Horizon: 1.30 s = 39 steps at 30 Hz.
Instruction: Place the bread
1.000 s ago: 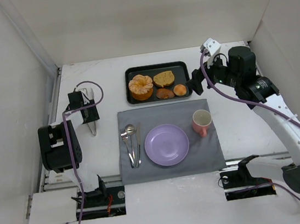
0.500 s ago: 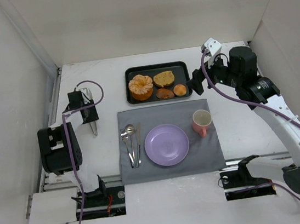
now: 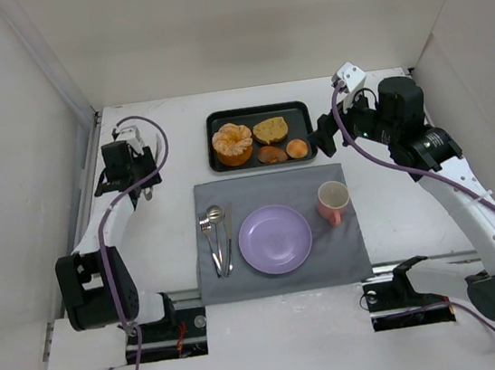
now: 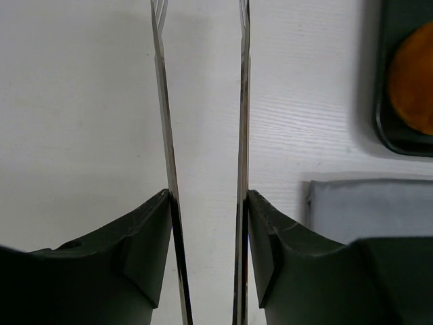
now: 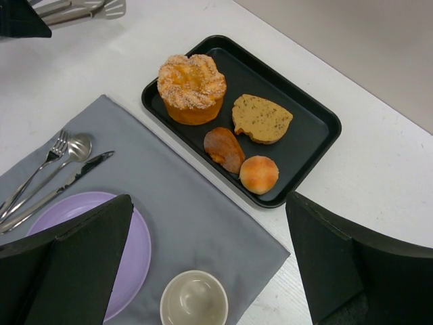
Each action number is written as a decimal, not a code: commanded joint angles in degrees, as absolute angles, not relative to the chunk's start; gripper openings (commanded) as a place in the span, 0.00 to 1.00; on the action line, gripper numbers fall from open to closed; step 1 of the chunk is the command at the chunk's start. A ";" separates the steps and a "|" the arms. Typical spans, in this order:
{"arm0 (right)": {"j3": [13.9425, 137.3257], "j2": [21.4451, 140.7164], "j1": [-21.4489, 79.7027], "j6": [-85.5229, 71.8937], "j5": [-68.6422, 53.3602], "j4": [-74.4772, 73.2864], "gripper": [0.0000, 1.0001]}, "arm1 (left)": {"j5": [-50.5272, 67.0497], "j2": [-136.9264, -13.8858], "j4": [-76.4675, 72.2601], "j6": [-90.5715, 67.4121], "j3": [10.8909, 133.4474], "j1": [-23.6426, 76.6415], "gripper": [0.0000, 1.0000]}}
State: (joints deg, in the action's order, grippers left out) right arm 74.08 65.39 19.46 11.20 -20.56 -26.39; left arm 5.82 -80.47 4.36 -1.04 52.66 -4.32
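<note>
The bread [image 3: 232, 143] is a round orange-golden pastry with a lobed, pale-glazed top. It sits at the left end of the black tray [image 3: 256, 110] and shows clearly in the right wrist view [image 5: 192, 87]. The purple plate [image 3: 276, 239] lies bare on the grey mat [image 3: 349, 263]. My left gripper [image 3: 137, 174] is raised above the white table left of the tray, shut on metal tongs [image 4: 203, 135] whose two arms stand apart between the jaws. My right gripper [image 3: 323, 136] is open and empty, hovering by the tray's right end [image 5: 210, 203].
The tray also holds a brown slice-shaped bread [image 5: 261, 118], a small brown piece [image 5: 224, 149] and a small round bun [image 5: 259, 174]. A pink cup [image 3: 332, 199] stands right of the plate. A fork, spoon and knife [image 3: 216, 239] lie left of it. White walls enclose the table.
My left arm has risen, lifting the tongs. The right arm has not moved.
</note>
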 commanded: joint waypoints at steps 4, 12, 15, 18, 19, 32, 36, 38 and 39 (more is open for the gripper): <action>74.36 64.51 19.42 11.87 -20.48 -23.12 1.00 | 9.57 -73.13 5.70 -2.64 57.74 -1.41 0.42; 74.36 64.51 19.42 11.87 -19.95 -23.12 1.00 | 18.45 -71.28 13.61 -3.69 67.49 3.87 0.43; 73.83 64.51 19.42 11.87 -19.95 -23.12 1.00 | 22.23 -73.99 15.20 -4.21 70.48 4.92 0.44; 73.83 64.51 19.42 11.87 -19.42 -23.12 1.00 | 24.78 -75.67 15.73 -4.22 71.28 5.53 0.44; 73.83 64.51 19.42 11.87 -19.42 -23.12 1.00 | 24.79 -76.54 15.73 -4.22 71.89 5.54 0.44; 73.83 64.51 19.42 12.39 -19.42 -23.12 1.00 | 26.19 -82.96 19.51 -2.55 74.27 7.12 0.44; 73.83 64.51 19.42 12.39 -19.42 -22.59 1.00 | 26.19 -84.19 20.03 -2.02 74.27 7.65 0.44; 73.83 64.51 19.42 12.39 -19.42 -22.59 1.00 | 25.67 -84.72 20.56 -1.50 74.27 8.26 0.44; 73.83 64.51 19.42 12.39 -19.42 -22.59 1.00 | 25.66 -84.73 20.57 -1.49 74.27 8.26 0.44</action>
State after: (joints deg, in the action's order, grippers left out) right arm 74.06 65.39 19.46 11.84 -19.88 -26.11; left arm 24.64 -84.66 20.64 -2.92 71.40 7.70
